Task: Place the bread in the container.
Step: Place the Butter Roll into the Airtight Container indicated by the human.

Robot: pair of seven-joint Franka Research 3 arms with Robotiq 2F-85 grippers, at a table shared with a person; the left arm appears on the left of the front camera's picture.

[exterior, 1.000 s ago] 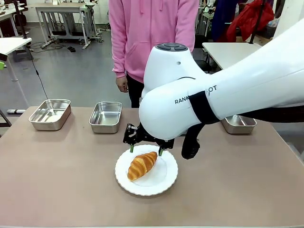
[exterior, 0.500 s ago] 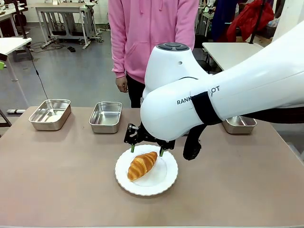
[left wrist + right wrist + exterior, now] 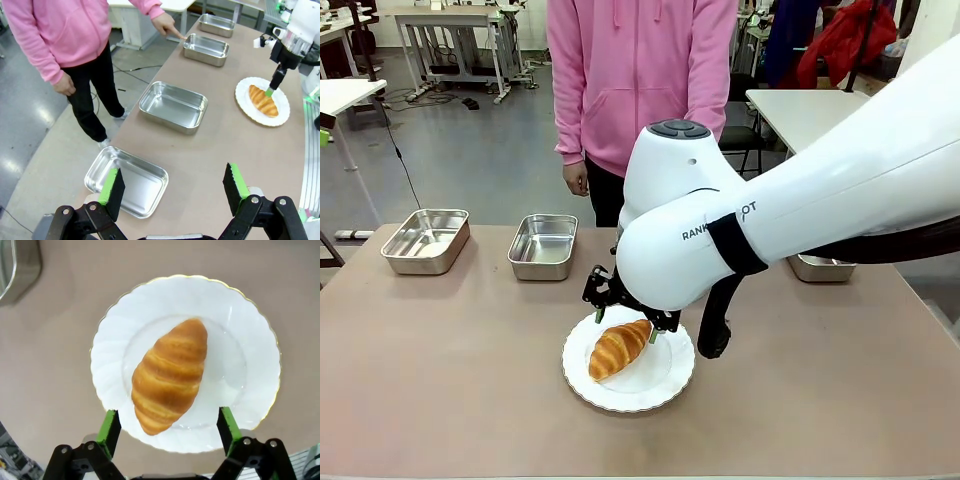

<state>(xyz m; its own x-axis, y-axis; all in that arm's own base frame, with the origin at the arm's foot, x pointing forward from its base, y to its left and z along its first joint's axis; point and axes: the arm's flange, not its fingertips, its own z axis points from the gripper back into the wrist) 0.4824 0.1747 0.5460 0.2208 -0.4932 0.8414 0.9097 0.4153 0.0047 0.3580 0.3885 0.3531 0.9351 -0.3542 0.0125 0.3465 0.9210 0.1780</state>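
Bread [image 3: 620,346] lies on a white plate [image 3: 670,385], lower centre of the front view, on the tabletop [image 3: 450,380]. Right gripper [image 3: 625,320] sits just above the bread's far end, fingers [image 3: 109,432] spread wide either side, nothing pinched. In the right wrist view the bread [image 3: 169,375] lies diagonally mid-plate. Left gripper [image 3: 172,186] hangs over the tabletop edge near a steel pan [image 3: 126,180], fingers [image 3: 113,186] spread, empty. More pans [image 3: 173,106] run toward upper right; person's hand [image 3: 168,25] points at one, the container [image 3: 206,49].
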